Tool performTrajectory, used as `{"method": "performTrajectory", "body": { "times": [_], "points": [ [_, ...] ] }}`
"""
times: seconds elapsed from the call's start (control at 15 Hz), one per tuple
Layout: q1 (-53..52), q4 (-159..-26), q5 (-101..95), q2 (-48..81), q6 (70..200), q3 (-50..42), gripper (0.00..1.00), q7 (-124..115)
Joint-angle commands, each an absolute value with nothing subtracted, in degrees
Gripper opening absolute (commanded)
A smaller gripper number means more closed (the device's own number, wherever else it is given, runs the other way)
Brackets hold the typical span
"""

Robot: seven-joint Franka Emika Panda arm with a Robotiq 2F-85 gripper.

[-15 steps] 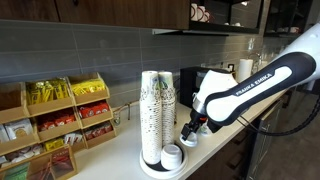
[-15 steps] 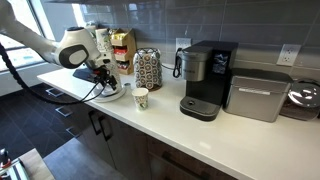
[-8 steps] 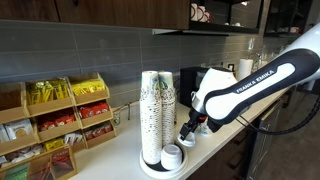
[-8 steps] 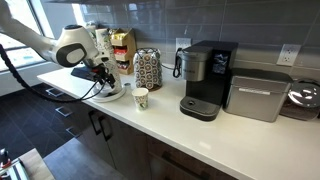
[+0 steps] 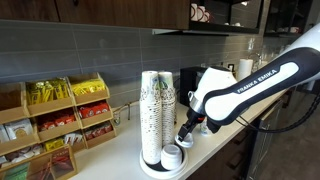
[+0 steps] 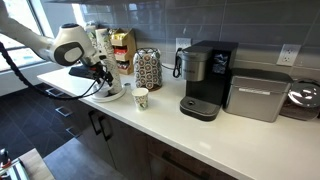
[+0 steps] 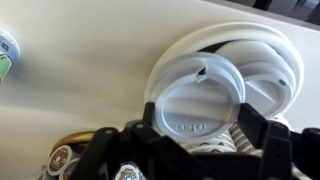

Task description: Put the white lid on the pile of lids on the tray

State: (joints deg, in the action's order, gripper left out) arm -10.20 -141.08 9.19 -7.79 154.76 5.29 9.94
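In the wrist view the white lid (image 7: 198,92) sits between my gripper's (image 7: 200,122) two black fingers, which are shut on its edges. It hangs just above and beside the pile of lids (image 7: 268,68) on the round white tray (image 7: 190,42). In both exterior views the gripper (image 5: 186,135) (image 6: 101,78) is low over the tray (image 5: 152,170) (image 6: 110,95). It is next to the pile of lids (image 5: 172,156) and the tall patterned cup stacks (image 5: 156,112). The held lid is hard to make out in the exterior views.
A small printed paper cup (image 6: 141,98) stands on the counter, with a black coffee machine (image 6: 205,78) and a silver appliance (image 6: 257,95) beyond it. Wooden snack shelves (image 5: 60,120) stand against the wall. The counter's front edge (image 5: 215,158) is close to the tray.
The gripper with the lid has shifted slightly toward the cup stacks and the pile of lids; nothing else has moved.
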Motion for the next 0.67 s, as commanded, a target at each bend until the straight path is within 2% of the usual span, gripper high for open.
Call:
{"method": "performTrajectory", "body": {
  "times": [0.0,0.6],
  "points": [
    [-11.4,-140.8,11.3,-8.5,152.8,5.5,0.83,13.3],
    [-13.6,-139.1,13.5,-7.7,152.4,6.1,0.81,17.5]
  ]
}}
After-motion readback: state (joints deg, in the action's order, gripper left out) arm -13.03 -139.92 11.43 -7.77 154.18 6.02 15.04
